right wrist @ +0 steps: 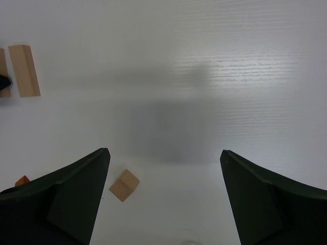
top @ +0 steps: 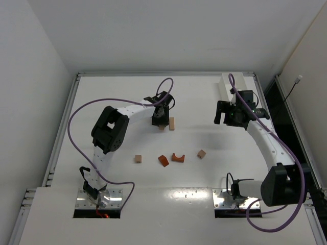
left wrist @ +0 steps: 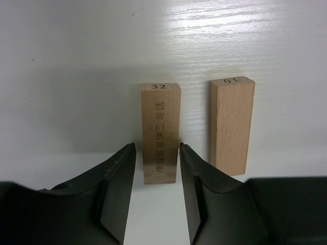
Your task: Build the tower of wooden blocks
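Two pale tan bars stand side by side at the table's middle back. In the left wrist view they are the bar marked 32 (left wrist: 161, 127) and the bar marked 10 (left wrist: 232, 125). My left gripper (left wrist: 157, 149) is open, its jaws either side of bar 32's lower end with a small gap on each side. From above, the left gripper (top: 160, 118) covers that bar, and the other bar (top: 171, 123) stands just right of it. My right gripper (top: 227, 113) is open and empty, held above the table; it also shows in the right wrist view (right wrist: 165, 159).
Loose pieces lie nearer the front: a tan cube (top: 138, 159), an orange wedge (top: 163, 161), an orange arch (top: 178, 157) and another tan cube (top: 202, 153), which also shows in the right wrist view (right wrist: 123, 185). A white tray (top: 244, 81) stands at the back right.
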`<state>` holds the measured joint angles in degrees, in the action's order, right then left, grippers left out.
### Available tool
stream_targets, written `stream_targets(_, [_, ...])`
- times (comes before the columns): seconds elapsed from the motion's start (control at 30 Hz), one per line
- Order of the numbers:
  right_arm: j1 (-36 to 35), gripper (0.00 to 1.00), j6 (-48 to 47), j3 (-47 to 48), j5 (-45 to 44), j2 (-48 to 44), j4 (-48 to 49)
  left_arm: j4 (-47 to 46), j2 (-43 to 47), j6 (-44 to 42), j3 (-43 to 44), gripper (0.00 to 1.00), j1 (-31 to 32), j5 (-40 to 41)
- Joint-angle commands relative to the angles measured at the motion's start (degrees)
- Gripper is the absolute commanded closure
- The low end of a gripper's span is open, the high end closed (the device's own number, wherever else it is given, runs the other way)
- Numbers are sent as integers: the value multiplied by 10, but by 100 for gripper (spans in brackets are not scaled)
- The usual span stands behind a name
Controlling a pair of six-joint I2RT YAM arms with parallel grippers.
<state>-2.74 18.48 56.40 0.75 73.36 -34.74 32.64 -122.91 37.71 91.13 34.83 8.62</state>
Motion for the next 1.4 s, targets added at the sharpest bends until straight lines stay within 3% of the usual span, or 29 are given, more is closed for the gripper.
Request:
stream_targets(0.0, [3, 14, 11, 13, 12, -3, 23, 2, -4, -4, 7, 63, -8, 12])
stream_targets(0.53, [3, 14, 11, -9, 22, -25, 28, -3, 43, -14, -5, 60, -3, 12])
stream_targets(0.9, [-2, 14, 11, -31, 39, -36, 39, -8, 139, -26, -37, 59, -3, 30])
stream_targets(1.0, [-8, 14, 11, -31, 44, -30, 45, -8, 168, -26, -59, 40, -3, 37])
stream_targets(1.13, [-23, 14, 11, -21, 44, -9, 50, -14, 195, -26, -85, 29, -3, 42])
stream_targets(1.27, [-29, 14, 11, 2, 44, 12, 56, -19, 195, -36, -97, 5, -3, 25])
stream_targets(1.37, [-34, 14, 11, 19, 44, 28, 56, -25, 179, -31, -97, 5, -3, 7])
